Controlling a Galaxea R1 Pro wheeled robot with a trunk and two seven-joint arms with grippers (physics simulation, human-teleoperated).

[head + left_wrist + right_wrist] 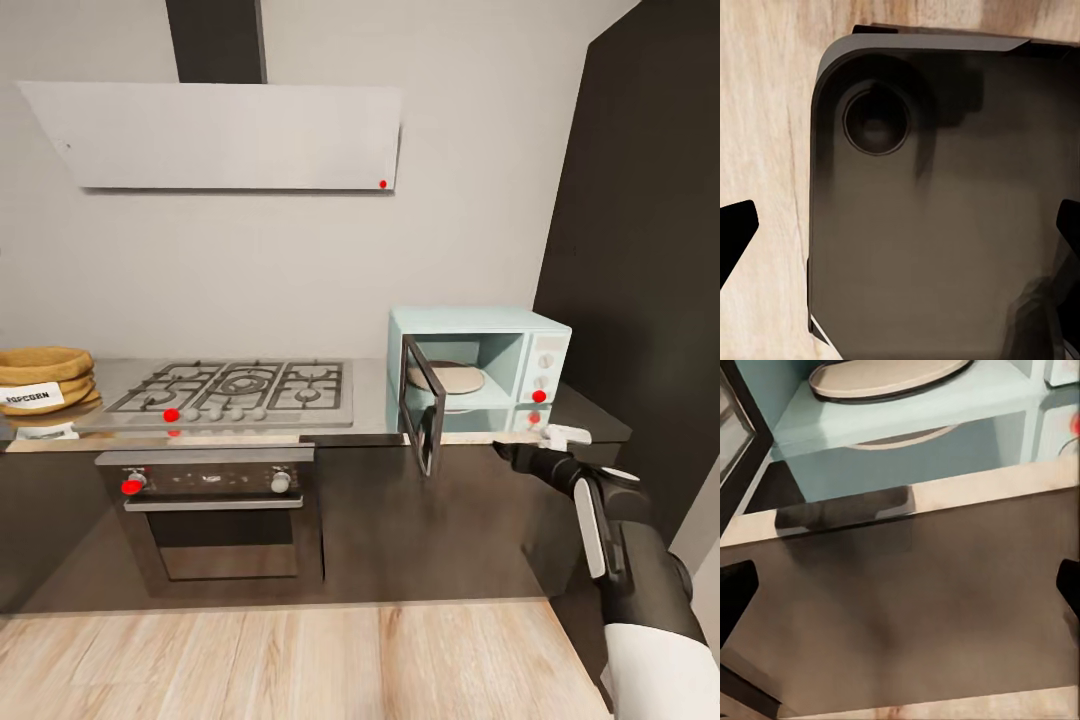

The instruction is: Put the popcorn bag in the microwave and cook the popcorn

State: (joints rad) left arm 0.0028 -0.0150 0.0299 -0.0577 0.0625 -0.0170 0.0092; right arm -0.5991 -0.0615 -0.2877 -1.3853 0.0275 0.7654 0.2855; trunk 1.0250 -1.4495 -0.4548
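Right gripper (545, 437) hangs just before the counter (370, 425) edge, beside the open door (424, 415) of the microwave (480, 365); its fingertips (736, 596) stand wide apart, holding nothing. Inside the microwave lies a round tan plate (889, 375). Left gripper (900, 232) is spread wide over a dark robot base (945, 210), also empty. Popcorn bag (42, 385) sits at the counter's far left, beyond the gas hob (235, 390), well apart from the microwave.

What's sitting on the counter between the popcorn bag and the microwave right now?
In the head view, the steel gas hob lies between the popcorn bag at the far left and the open microwave; its grates look bare.
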